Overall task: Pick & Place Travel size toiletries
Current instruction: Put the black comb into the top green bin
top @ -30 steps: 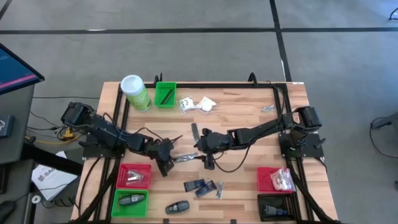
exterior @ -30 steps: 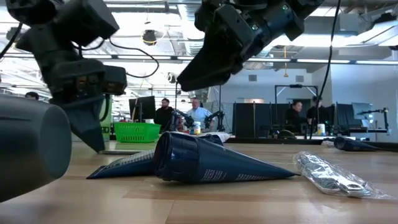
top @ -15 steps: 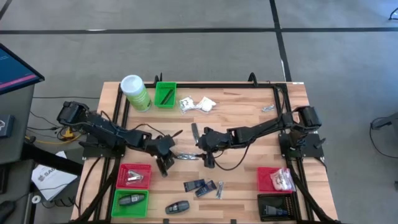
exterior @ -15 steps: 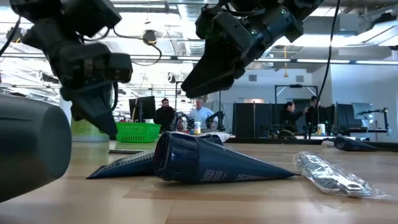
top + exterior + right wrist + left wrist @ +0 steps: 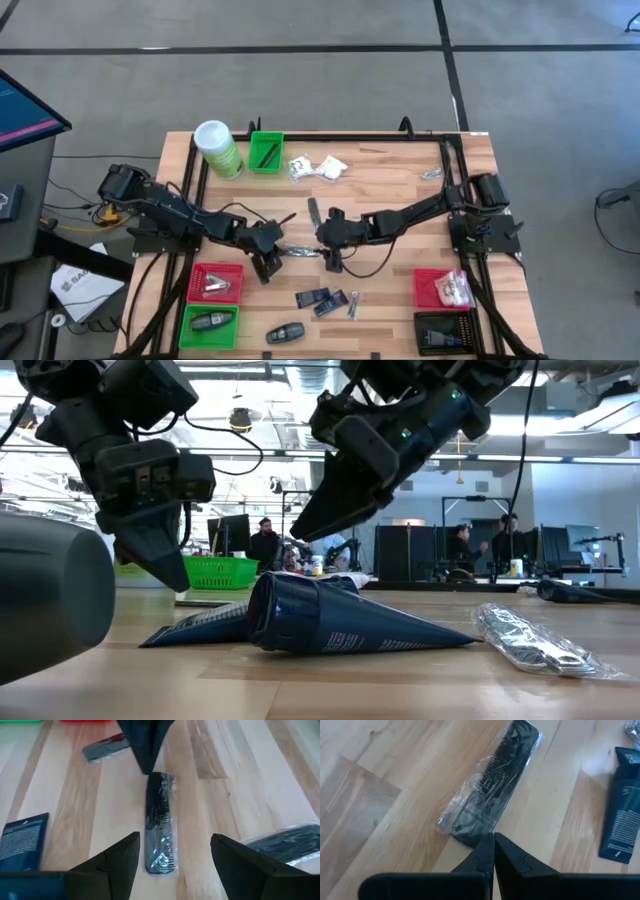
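A black comb in a clear wrapper (image 5: 300, 251) lies flat on the wooden table between my two grippers. My left gripper (image 5: 493, 840) is shut, and its tips point down at one end of the comb (image 5: 159, 832). My right gripper (image 5: 172, 855) is open and slants down over the comb's other end, one finger on either side and clear of it. Dark blue packets (image 5: 322, 298), a silvery packet (image 5: 352, 303) and a black oval piece (image 5: 285, 333) lie nearer the front edge. White sachets (image 5: 318, 167) lie at the back. My left gripper's shut fingertips (image 5: 487, 845) stand at the wrapper's end (image 5: 462, 832), coming slanting from above. Whether they touch it, I cannot tell.
A green canister (image 5: 217, 148) and a small green bin (image 5: 266, 152) stand at the back left. A red bin (image 5: 215, 283) and a green bin (image 5: 208, 322) sit front left, a red bin (image 5: 443, 288) and a black bin (image 5: 445, 332) front right. Another wrapped comb (image 5: 313, 212) lies nearby.
My right gripper has sunk a little toward the table over the comb, staying open. The comb has turned a little.
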Tool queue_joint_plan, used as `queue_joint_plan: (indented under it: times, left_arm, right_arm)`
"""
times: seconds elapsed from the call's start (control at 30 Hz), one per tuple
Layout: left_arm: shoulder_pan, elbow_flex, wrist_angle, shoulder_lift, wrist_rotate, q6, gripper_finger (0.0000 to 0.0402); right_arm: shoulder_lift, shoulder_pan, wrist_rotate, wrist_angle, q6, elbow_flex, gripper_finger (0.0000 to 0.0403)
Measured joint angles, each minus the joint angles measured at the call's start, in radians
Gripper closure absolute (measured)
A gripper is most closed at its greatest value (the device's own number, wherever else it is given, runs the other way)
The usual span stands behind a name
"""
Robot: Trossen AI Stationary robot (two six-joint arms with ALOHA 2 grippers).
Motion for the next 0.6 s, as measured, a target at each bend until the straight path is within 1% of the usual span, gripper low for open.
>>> queue_joint_plan:
  times: [0.27, 0.37, 0.6]
  left_arm:
    - [0.013, 0.000, 0.007, 0.008, -0.003, 0.011, 0.0400]
    - [0.013, 0.000, 0.011, 0.014, -0.002, 0.011, 0.0400]
    - [0.013, 0.001, 0.015, 0.034, 0.010, 0.010, 0.0400]
  right_arm:
    - [0.026, -0.002, -0.009, 0.016, 0.004, -0.003, 0.0168]
    - [0.047, -0.001, -0.013, 0.048, 0.031, 0.002, 0.0168]
    - [0.047, -0.007, -0.013, 0.059, 0.030, 0.001, 0.0168]
